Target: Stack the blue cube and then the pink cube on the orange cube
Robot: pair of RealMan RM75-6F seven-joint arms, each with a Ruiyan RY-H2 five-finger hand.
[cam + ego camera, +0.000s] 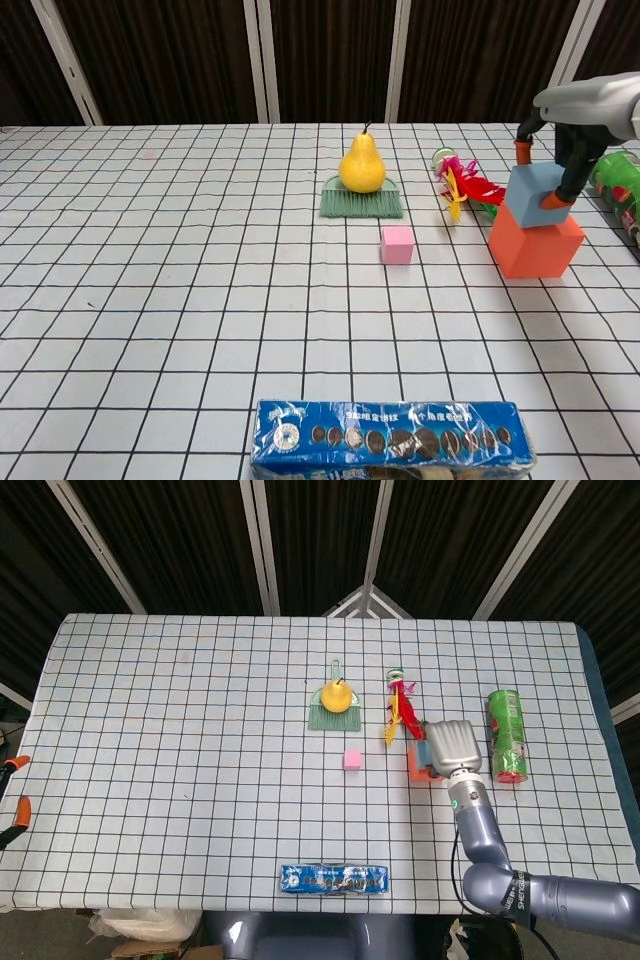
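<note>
The orange cube (535,248) stands at the right of the table. The blue cube (533,192) sits on top of it, turned a little. My right hand (585,108) reaches in from the right and grips the blue cube between its orange-tipped fingers (555,198). From the head view the right hand (453,747) covers most of both cubes, leaving only a part of each showing. The pink cube (397,244) lies alone to the left of the stack, also seen as the pink cube (352,759). Only the left hand's orange fingertips (18,765) show at the table's left edge, apart and holding nothing.
A pear (362,163) rests on a green brush (361,200) behind the pink cube. A feathered toy (462,186) lies just left of the stack and a green can (508,735) to its right. A blue packet (390,436) lies along the front edge.
</note>
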